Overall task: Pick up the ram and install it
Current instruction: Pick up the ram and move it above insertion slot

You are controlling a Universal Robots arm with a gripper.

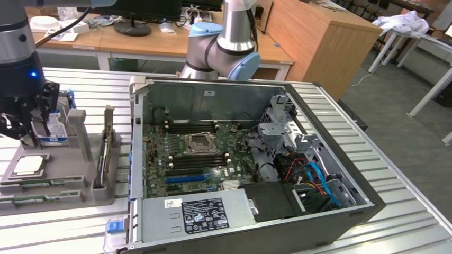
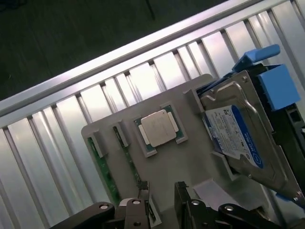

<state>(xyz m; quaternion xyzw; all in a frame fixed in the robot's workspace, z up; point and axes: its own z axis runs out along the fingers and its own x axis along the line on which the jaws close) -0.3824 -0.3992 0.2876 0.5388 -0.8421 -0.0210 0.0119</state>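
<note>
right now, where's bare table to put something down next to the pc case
Bare slatted table runs along the exterior view's right of the open case, and a strip lies on the near side of the grey tray. The tray itself is crowded: processor, ram sticks, hard drive, with the gripper above it.

Exterior view: raised, angled down across the open computer case (image 1: 211,98) from its near side. Wrist view: close above the parts tray (image 2: 190,167), at the exterior view's left. Shared: tray, processor (image 2: 158,128), ram sticks (image 2: 103,167).
</note>
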